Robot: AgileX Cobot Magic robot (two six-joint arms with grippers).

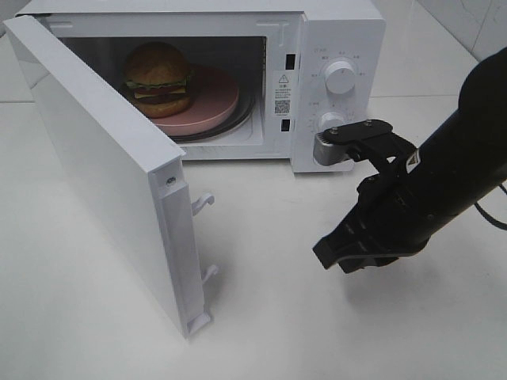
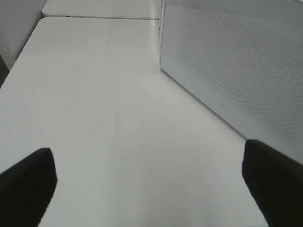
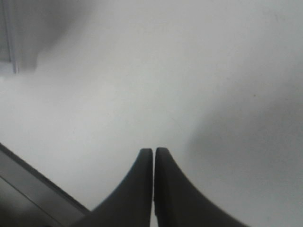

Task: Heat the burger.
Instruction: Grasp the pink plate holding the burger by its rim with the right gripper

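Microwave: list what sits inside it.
Inside the microwave, a burger sits on a pink plate. The open door covers the cavity's front left corner, and the burger hides the plate beneath it, so nothing more can be confirmed there.

We cannot read the print around the upper dial or on the warning sticker. The open door hides the near-left corner of the microwave cavity, and the burger covers part of the pink plate. Of the left claw we see only two fingertips, cut off by the picture's edge.
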